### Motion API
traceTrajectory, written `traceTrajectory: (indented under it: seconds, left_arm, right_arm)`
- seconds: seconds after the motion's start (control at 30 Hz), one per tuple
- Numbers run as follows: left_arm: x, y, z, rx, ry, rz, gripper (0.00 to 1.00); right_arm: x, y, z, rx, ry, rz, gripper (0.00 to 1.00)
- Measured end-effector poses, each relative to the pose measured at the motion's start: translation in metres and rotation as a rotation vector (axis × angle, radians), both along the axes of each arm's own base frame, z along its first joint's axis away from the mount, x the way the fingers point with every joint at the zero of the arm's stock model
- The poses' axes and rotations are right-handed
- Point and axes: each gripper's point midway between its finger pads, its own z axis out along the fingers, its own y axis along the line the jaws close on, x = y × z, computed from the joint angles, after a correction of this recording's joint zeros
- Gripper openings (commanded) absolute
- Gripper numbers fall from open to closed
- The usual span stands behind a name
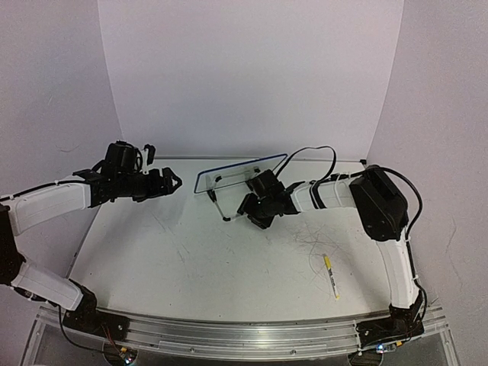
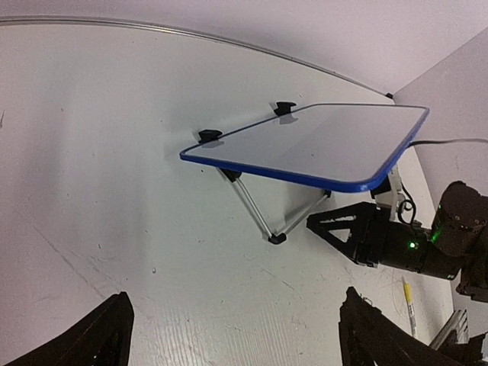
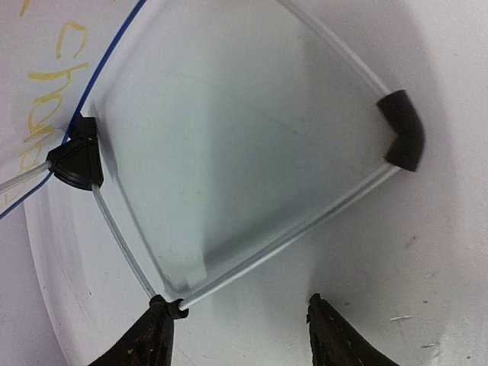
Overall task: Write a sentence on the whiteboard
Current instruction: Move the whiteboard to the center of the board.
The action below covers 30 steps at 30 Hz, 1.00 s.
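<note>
The whiteboard (image 1: 240,172), white with a thin blue frame, stands tilted on a wire stand (image 1: 217,206) at the back middle of the table. Part of the sentence (image 3: 55,67) shows in yellow strokes on the whiteboard (image 3: 34,30) at the upper left of the right wrist view. My right gripper (image 1: 245,206) is open, low beside the stand. In its own view the right gripper (image 3: 240,316) holds nothing, and its left fingertip (image 3: 152,332) sits against the stand's black end cap. My left gripper (image 1: 177,181) hovers open, left of the board (image 2: 320,145); in its own view the left gripper (image 2: 236,324) is empty.
A yellow marker (image 1: 331,275) lies on the table at the front right, also in the left wrist view as the marker (image 2: 409,299). Black cable loops behind the right arm (image 1: 377,202). White walls enclose the back and sides. The tabletop (image 1: 191,259) is scuffed.
</note>
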Motion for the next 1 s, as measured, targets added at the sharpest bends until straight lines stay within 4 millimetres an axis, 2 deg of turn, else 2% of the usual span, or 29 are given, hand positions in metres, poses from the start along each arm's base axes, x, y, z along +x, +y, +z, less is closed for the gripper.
traceTrajectory:
  seconds: [0.1, 0.2, 0.27, 0.37, 0.47, 0.6, 0.7, 0.8, 0.93, 1.0]
  left_arm:
    - [0.027, 0.024, -0.002, -0.044, 0.016, 0.071, 0.87]
    - [0.066, 0.053, -0.015, -0.076, 0.06, 0.154, 0.83]
    - [0.096, 0.055, -0.02, -0.097, 0.077, 0.16, 0.8]
    - [0.136, 0.039, -0.035, -0.135, 0.102, 0.124, 0.74]
    - [0.181, 0.015, -0.051, -0.193, 0.118, 0.056, 0.67]
    - [0.219, -0.011, -0.087, -0.246, 0.147, -0.029, 0.56]
    - [0.236, -0.027, -0.118, -0.281, 0.17, -0.094, 0.49]
    - [0.24, -0.039, -0.145, -0.314, 0.195, -0.146, 0.45]
    - [0.241, -0.062, -0.153, -0.361, 0.177, -0.228, 0.43]
    - [0.239, -0.075, -0.154, -0.376, 0.171, -0.263, 0.39]
  right_arm:
    - [0.003, -0.003, 0.001, 0.041, 0.017, -0.008, 0.6]
    - [0.007, -0.006, 0.002, 0.067, 0.024, -0.017, 0.61]
    - [0.007, -0.006, 0.002, 0.075, 0.027, -0.014, 0.61]
    - [0.001, -0.005, 0.003, 0.089, 0.031, 0.004, 0.64]
    - [-0.01, -0.01, 0.005, 0.094, 0.036, 0.027, 0.67]
    - [-0.022, -0.017, 0.011, 0.096, 0.028, 0.059, 0.67]
    - [-0.024, -0.02, 0.018, 0.11, 0.014, 0.078, 0.66]
    - [-0.026, -0.025, 0.024, 0.122, -0.001, 0.085, 0.66]
    - [-0.026, -0.029, 0.029, 0.129, -0.015, 0.086, 0.66]
    - [-0.025, -0.029, 0.03, 0.133, -0.02, 0.085, 0.66]
